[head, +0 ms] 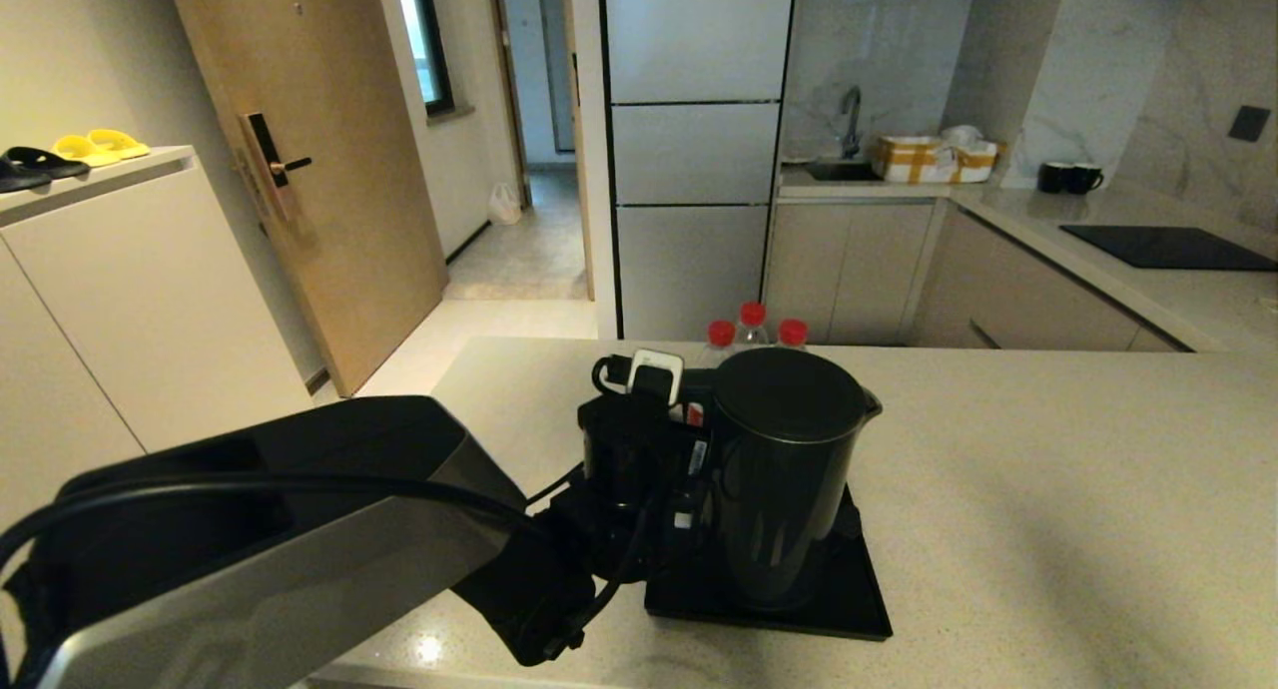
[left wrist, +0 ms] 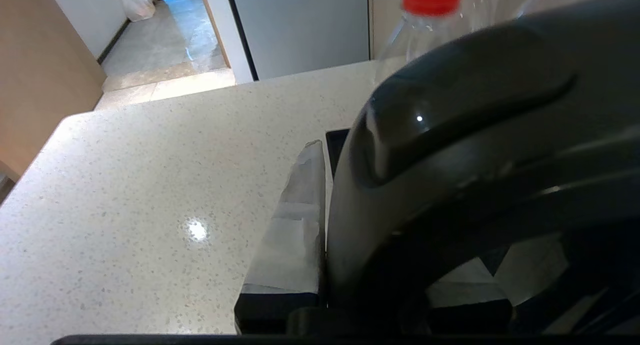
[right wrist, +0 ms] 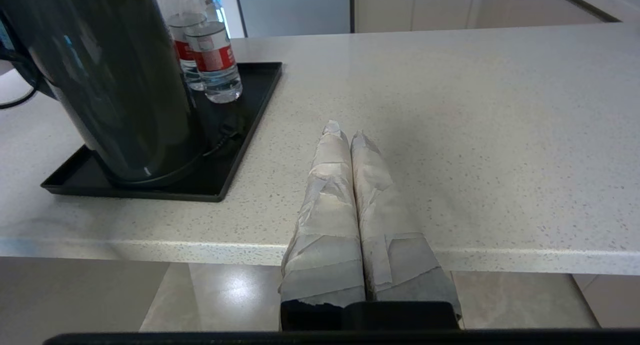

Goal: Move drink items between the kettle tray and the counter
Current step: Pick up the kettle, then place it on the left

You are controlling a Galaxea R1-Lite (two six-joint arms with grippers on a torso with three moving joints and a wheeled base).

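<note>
The tall black kettle point(head: 789, 479) stands upright on the glossy black kettle tray point(head: 859, 609), which lies on the beige speckled counter point(head: 1048, 489). My left gripper point(left wrist: 400, 185) is shut on the kettle's loop handle point(left wrist: 450, 135); one taped finger point(left wrist: 295, 225) presses against the handle's side, and the other is mostly hidden behind it. In the right wrist view the kettle point(right wrist: 110, 85) fills the near end of the tray point(right wrist: 225, 175). My right gripper point(right wrist: 345, 132) is shut on nothing, hovering above the counter's front edge beside the tray. It does not show in the head view.
Three red-capped water bottles point(head: 754, 330) stand at the tray's far end behind the kettle. The white-framed piece with a black cord point(head: 654, 369) beside the kettle handle is part of my left gripper. A black cooktop panel point(head: 1168, 245) and mugs point(head: 1068, 177) are on the far counter; a cabinet with sandals point(head: 70, 155) is far left.
</note>
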